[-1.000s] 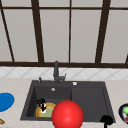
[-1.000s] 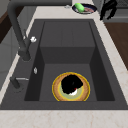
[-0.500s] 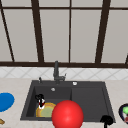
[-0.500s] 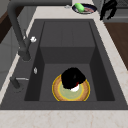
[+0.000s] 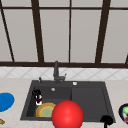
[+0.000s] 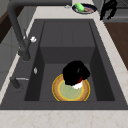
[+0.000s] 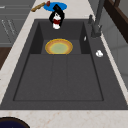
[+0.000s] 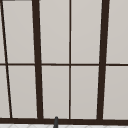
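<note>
Left hand (image 5: 37,96) clenches a small red-and-white thing (image 5: 38,101), hanging above the plate (image 5: 45,110) at the sink's (image 5: 87,100) nine o'clock; right hand (image 5: 107,120) idles, grip unclear.

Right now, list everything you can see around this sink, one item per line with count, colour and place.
sink: one, dark grey, set in the counter, basin on its left and drainboard on its right
faucet: one, dark grey, behind the basin
plate: one, yellow rim with green centre, on the basin floor
red ball: one, red, near the front camera, overlapping the sink in its view
blue plate: one, blue, counter left of the sink
dark bowl: one, holding something green, counter right of the sink
window: one, dark brown frame, behind the sink
left hand: black, holding a small red and white thing above the plate
right hand: black, at the sink's front right corner
</note>
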`<state>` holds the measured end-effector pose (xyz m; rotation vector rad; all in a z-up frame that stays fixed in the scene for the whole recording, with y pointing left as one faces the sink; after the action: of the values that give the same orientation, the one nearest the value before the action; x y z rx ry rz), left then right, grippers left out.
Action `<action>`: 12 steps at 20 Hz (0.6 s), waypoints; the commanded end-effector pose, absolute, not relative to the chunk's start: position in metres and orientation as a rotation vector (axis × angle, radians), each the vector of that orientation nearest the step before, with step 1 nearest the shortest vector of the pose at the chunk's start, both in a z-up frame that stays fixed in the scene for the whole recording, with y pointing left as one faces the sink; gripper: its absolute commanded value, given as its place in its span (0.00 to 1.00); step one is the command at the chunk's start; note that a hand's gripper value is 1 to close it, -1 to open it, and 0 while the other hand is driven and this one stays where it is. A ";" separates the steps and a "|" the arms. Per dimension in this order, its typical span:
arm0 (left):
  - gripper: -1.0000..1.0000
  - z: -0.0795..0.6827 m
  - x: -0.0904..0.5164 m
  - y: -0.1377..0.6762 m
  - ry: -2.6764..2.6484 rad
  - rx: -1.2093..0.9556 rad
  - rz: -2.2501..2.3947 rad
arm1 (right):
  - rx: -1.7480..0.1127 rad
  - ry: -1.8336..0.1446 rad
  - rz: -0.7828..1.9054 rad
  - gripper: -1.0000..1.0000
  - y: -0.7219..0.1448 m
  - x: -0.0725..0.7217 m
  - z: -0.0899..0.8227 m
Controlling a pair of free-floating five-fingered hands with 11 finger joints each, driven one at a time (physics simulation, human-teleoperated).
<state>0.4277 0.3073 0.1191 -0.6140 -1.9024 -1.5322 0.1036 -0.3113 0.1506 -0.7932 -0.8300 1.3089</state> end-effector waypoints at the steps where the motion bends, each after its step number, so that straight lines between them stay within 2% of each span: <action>1: 1.00 0.140 0.425 0.317 -1.886 -0.569 -1.527 | -0.793 -0.830 1.309 0.50 -0.311 0.104 0.151; 12: 1.00 0.182 0.404 0.357 -1.897 -0.596 -1.531 | -0.793 -0.830 1.309 0.50 -0.311 0.104 0.151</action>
<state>0.4098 0.3438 0.1730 -0.6073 -1.8962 -1.5377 0.1036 -0.3113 0.1506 -0.7932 -0.8300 1.3089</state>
